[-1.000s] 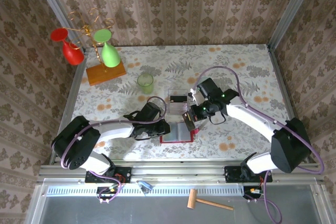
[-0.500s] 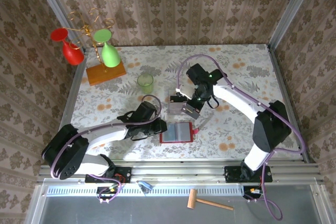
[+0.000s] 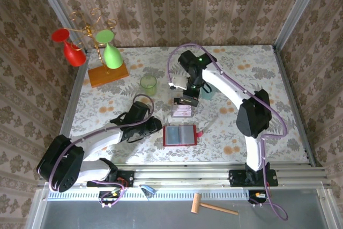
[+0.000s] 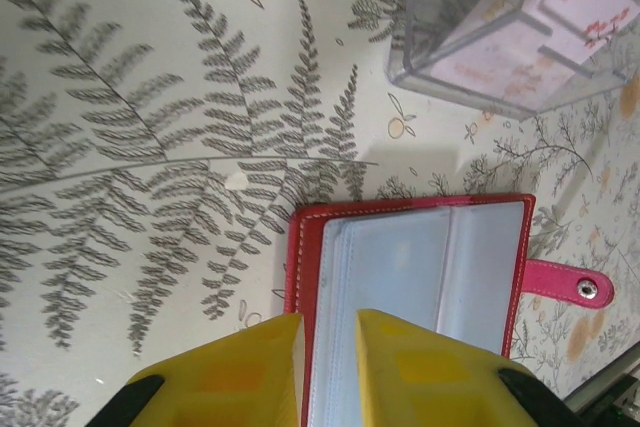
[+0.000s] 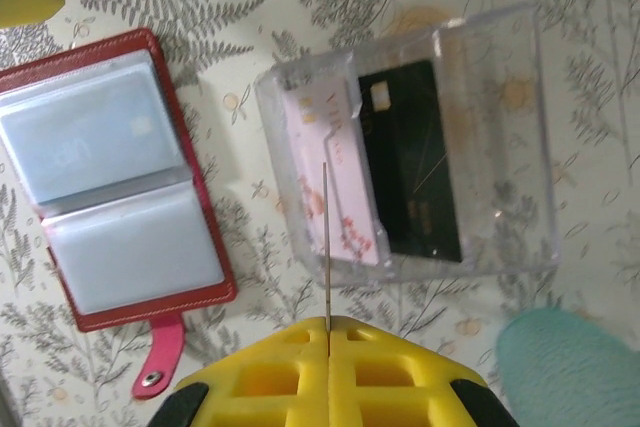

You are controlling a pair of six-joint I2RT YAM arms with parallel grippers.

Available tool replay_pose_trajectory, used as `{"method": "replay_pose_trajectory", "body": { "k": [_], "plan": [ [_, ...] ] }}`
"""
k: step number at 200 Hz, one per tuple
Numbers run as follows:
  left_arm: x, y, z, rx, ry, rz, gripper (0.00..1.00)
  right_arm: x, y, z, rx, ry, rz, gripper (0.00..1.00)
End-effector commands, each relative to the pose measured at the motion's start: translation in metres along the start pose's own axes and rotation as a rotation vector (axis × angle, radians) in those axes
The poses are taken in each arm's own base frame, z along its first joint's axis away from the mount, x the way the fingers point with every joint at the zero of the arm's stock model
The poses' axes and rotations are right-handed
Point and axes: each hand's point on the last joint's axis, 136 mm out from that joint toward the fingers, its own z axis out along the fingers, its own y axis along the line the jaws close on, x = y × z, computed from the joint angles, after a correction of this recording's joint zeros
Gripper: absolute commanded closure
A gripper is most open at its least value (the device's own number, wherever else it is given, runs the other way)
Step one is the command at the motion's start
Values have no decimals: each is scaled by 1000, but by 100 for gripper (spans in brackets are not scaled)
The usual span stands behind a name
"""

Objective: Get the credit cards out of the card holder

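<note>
The left gripper (image 4: 328,332) hangs at the left edge of the small flat red folding card holder (image 3: 179,135). Its yellow fingers stand a narrow gap apart with nothing between them. The holder lies open and flat on the fern-patterned table (image 3: 257,79), close to the middle of the near edge, with its greyish clear pockets facing up. A pale card may be showing through one pocket, but that cannot be told for sure.

Just beyond the holder, towards the table's centre, sits a clear plastic tray (image 5: 500,167). In it a pale pink-white credit card (image 5: 305,167) and a dark credit card (image 5: 410,162) lie flat, side by side.

Over that tray the right gripper (image 5: 327,332) is clamped on a thin card (image 5: 326,247), seen edge-on, so its colour cannot be made out.

The step in hand looks like dropping this card into the tray. Done well, the right arm would lower until the card's bottom edge is inside the tray walls. It would then tilt the card towards flat before letting go, because a card released upright may topple against a wall or bounce out. The left gripper is best kept by the holder, ready to pin it down should any pocket need emptying.
</note>
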Motion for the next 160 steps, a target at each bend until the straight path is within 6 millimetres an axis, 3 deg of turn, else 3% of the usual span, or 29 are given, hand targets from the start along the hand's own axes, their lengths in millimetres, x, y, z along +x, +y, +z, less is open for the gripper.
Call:
{"method": "replay_pose_trajectory", "body": {
  "k": [1,68,160],
  "plan": [
    [6,14,-2,-17,23,-2,79,4,-1,3,-49,63,-56,100],
    [2,23,-7,-16,29,-40,79,-21,-19,13,-76,51,-122,100],
    [-4,26,-9,-18,24,-58,79,-23,-24,30,-129,77,-161,100]
  ]
}}
